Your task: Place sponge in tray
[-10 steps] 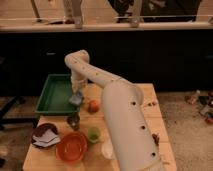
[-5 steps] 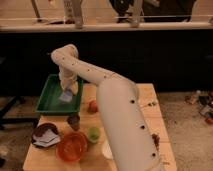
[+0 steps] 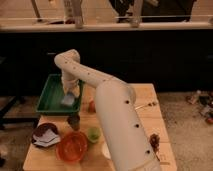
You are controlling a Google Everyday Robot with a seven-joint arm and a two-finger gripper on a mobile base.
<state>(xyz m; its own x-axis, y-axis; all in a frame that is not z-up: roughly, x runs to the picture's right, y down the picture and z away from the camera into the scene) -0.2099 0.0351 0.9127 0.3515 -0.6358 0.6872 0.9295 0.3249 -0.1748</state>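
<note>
The green tray lies at the table's back left corner. The grey-blue sponge sits at the tip of my gripper, over the right part of the tray's floor. My white arm rises from the lower right, bends at the top and points down into the tray. The gripper is shut on the sponge, and I cannot tell whether the sponge touches the tray floor.
On the wooden table in front of the tray stand a dark cup, a small green cup, an orange bowl and a dark plate with a whitish cloth on it. A red object lies beside the tray.
The gripper carried the sponge slightly left over the tray floor.
</note>
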